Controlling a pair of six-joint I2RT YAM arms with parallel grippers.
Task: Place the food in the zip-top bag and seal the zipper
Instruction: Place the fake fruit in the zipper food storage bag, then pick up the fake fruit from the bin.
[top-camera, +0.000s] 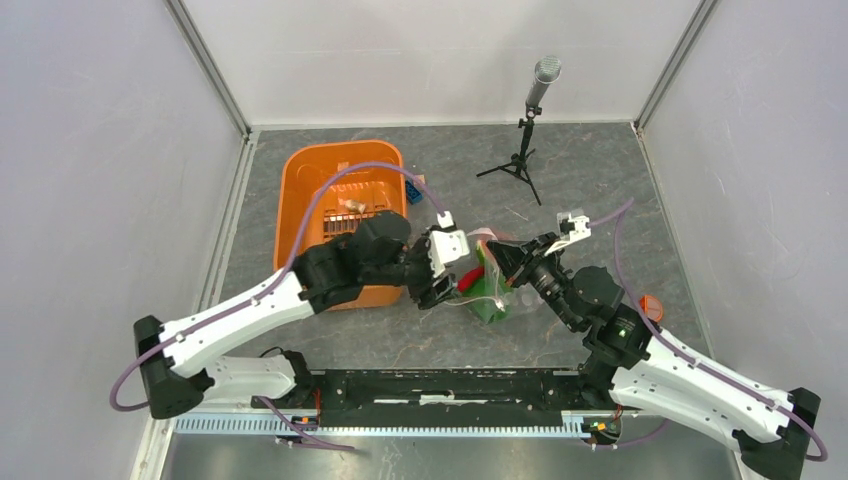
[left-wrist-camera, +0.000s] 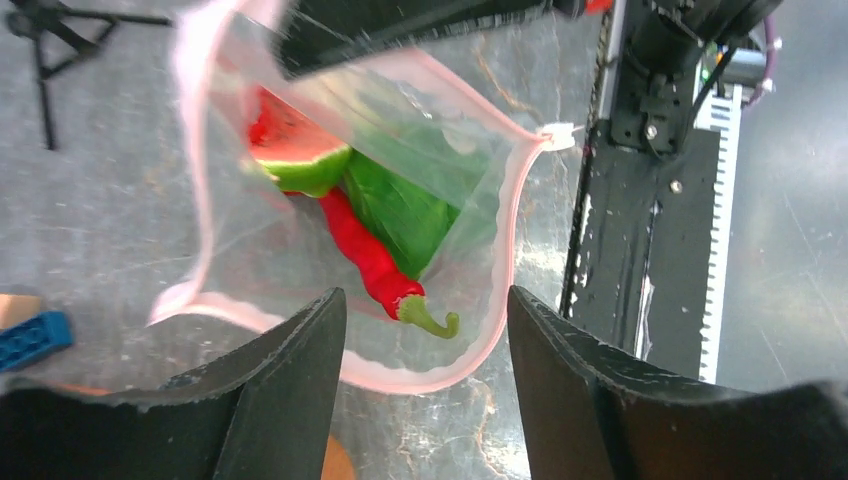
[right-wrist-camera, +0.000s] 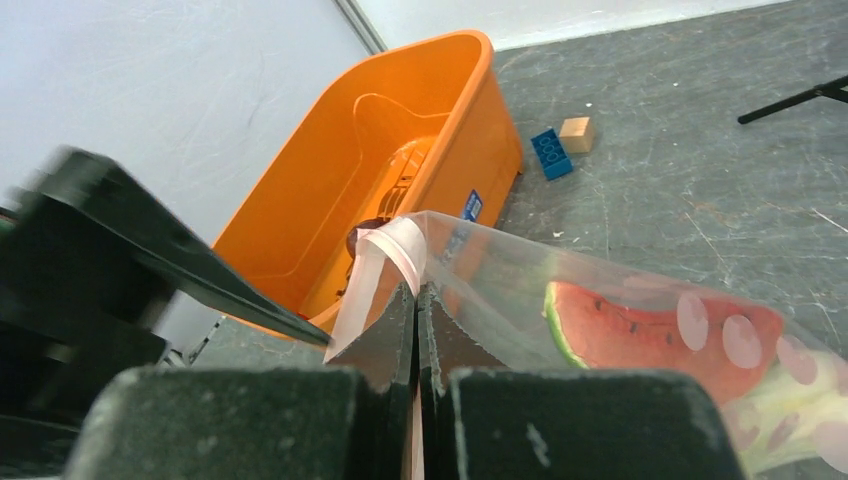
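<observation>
The zip-top bag (top-camera: 489, 292) hangs open at the table's middle, and in the left wrist view I look straight down into its mouth (left-wrist-camera: 230, 220). Inside lie food pieces: a watermelon slice (left-wrist-camera: 295, 150), a green leafy vegetable (left-wrist-camera: 405, 205) and a red chili (left-wrist-camera: 365, 250) with a green stem. The pink zipper (left-wrist-camera: 412, 382) rings the mouth. My left gripper (left-wrist-camera: 425, 295) hovers open just above the mouth, nothing between its fingers. My right gripper (right-wrist-camera: 415, 290) is shut on the zipper strip (right-wrist-camera: 395, 245) and holds that edge up, with the watermelon slice (right-wrist-camera: 650, 325) seen through the plastic.
An orange tub (top-camera: 320, 190) stands left of the bag, small items inside it. A blue block (right-wrist-camera: 550, 155) and a wooden block (right-wrist-camera: 576, 133) lie beside the tub. A microphone on a tripod (top-camera: 522, 150) stands at the back. The black base rail (top-camera: 430, 385) runs along the near edge.
</observation>
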